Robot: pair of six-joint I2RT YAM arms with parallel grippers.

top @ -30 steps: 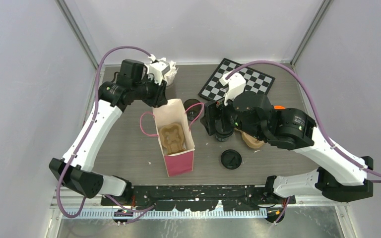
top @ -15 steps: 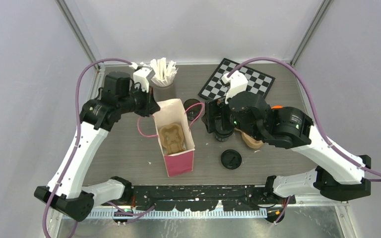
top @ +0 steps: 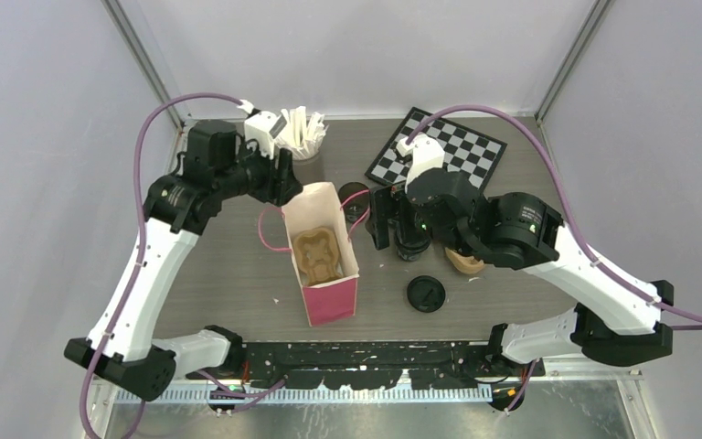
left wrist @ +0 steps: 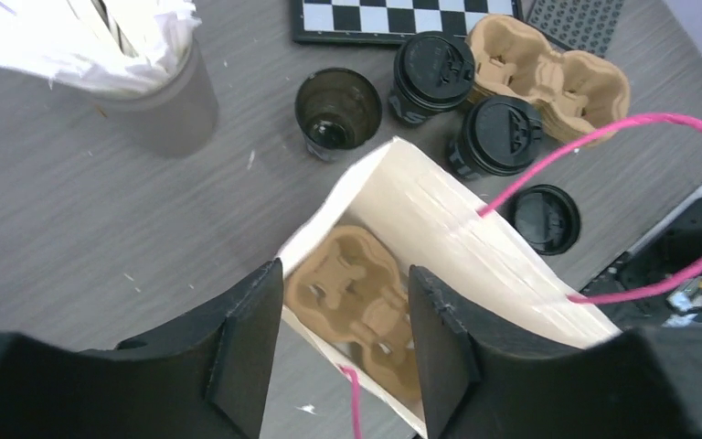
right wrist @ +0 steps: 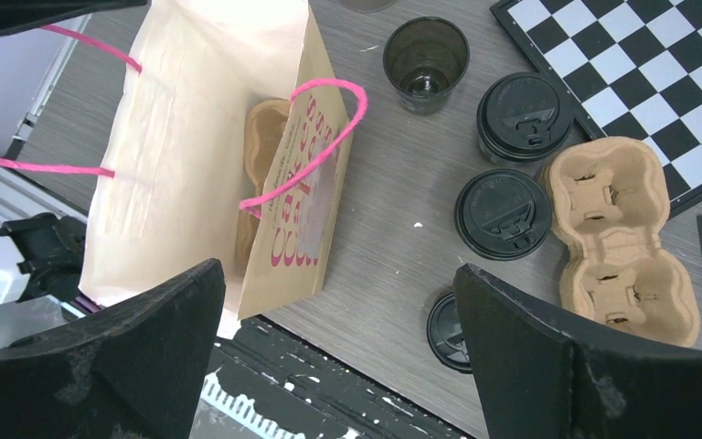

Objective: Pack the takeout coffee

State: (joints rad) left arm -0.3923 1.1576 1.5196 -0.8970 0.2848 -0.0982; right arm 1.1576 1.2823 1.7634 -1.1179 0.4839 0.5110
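At the paper bag's (left wrist: pixel 439 233) rim, the left claw (left wrist: pixel 345 274) has reopened (right claw (right wrist: pixel 336 274) gapes over lidded coffee cups (right wrist: pixel 503 212)); none packed.

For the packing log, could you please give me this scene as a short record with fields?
bag: pink paper bag, upright, open
in bag: pulp cup carrier, no cups in it
lidded cups: two, on table beside spare carrier
unlidded cup: one, on table
loose lid: on table
left gripper: open, at bag rim
right gripper: open, empty
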